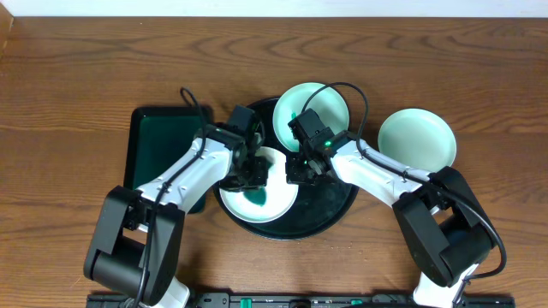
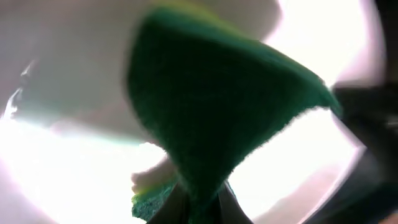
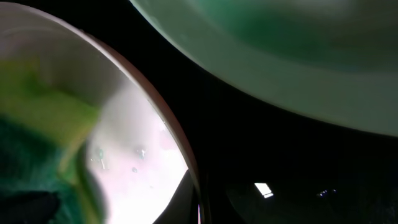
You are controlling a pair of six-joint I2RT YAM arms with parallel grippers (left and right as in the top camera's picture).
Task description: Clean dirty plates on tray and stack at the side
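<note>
The black round tray [image 1: 330,198] holds two plates. The front plate [image 1: 276,204] lies at its left. My left gripper [image 1: 249,174] is shut on a green sponge [image 2: 217,106] and presses it onto this plate [image 2: 74,174]. My right gripper [image 1: 296,169] is shut on the same plate's right rim [image 3: 140,149]. The sponge shows at the left of the right wrist view [image 3: 31,168]. A second plate [image 1: 310,115] with a green smear sits at the tray's back edge and also shows in the right wrist view [image 3: 280,50]. A third, clean-looking plate [image 1: 417,137] lies on the wood tabletop to the right.
A dark-green rectangular tray [image 1: 154,145] lies left of the black tray, partly under my left arm. Cables loop over both arms above the tray. Bare wood tabletop [image 1: 86,68] surrounds everything.
</note>
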